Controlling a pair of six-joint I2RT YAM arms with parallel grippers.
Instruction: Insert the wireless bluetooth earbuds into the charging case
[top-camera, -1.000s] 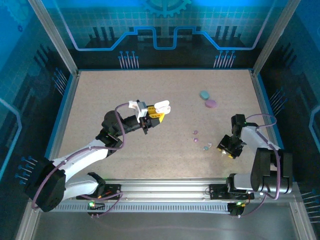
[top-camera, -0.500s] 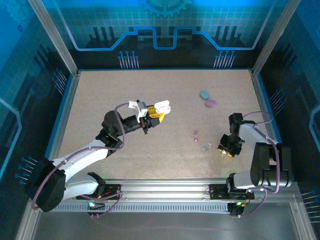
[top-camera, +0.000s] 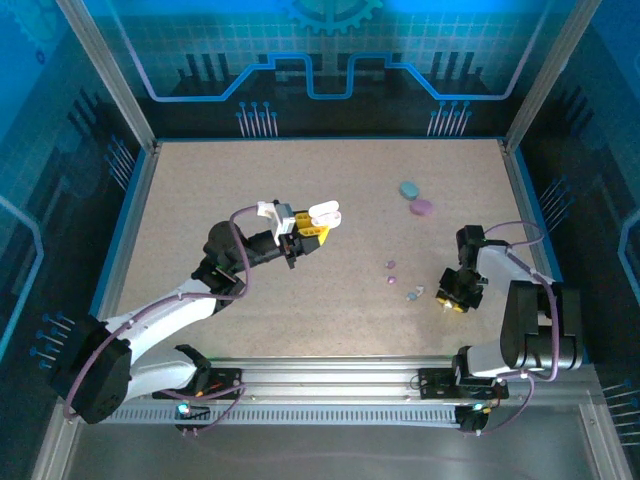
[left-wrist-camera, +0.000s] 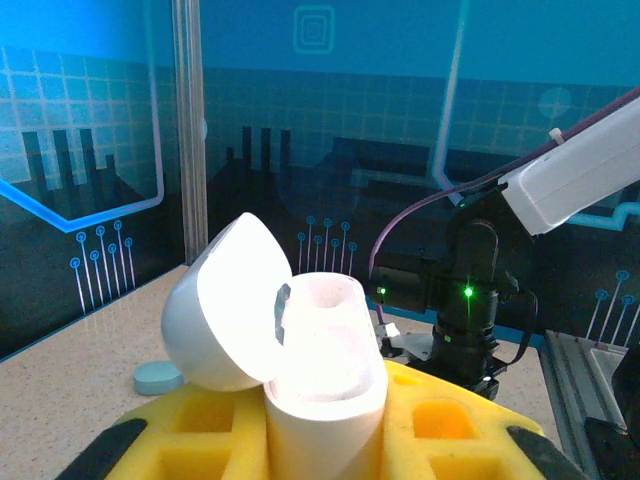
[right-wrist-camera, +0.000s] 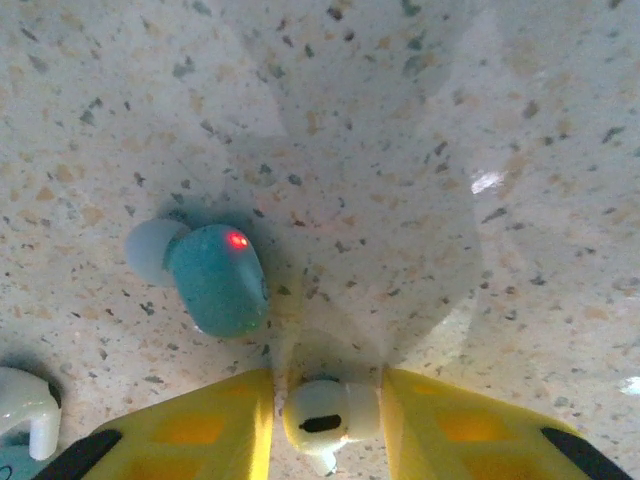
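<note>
My left gripper (top-camera: 318, 224) is shut on a white charging case (left-wrist-camera: 322, 375), held up off the table with its lid (left-wrist-camera: 225, 305) swung open to the left. On the table at the right, my right gripper (right-wrist-camera: 328, 425) points straight down with its yellow fingers (right-wrist-camera: 200, 440) closing on either side of a white earbud (right-wrist-camera: 330, 415) that lies on the surface. A teal earbud (right-wrist-camera: 215, 280) with a red light lies just beyond the left finger. Another white earbud (right-wrist-camera: 25, 412) sits at the lower left edge. Two purple earbuds (top-camera: 391, 272) lie left of my right gripper (top-camera: 447, 299).
A teal case (top-camera: 408, 188) and a purple case (top-camera: 422, 207) lie shut at the back right of the speckled table (top-camera: 250, 180). Blue walls and metal posts (top-camera: 105, 70) ring the table. The right arm (left-wrist-camera: 470, 310) stands across from the held case.
The right gripper's fingers have closed in around the white earbud and its wrist has shifted slightly. The left arm and the white case have not moved.
</note>
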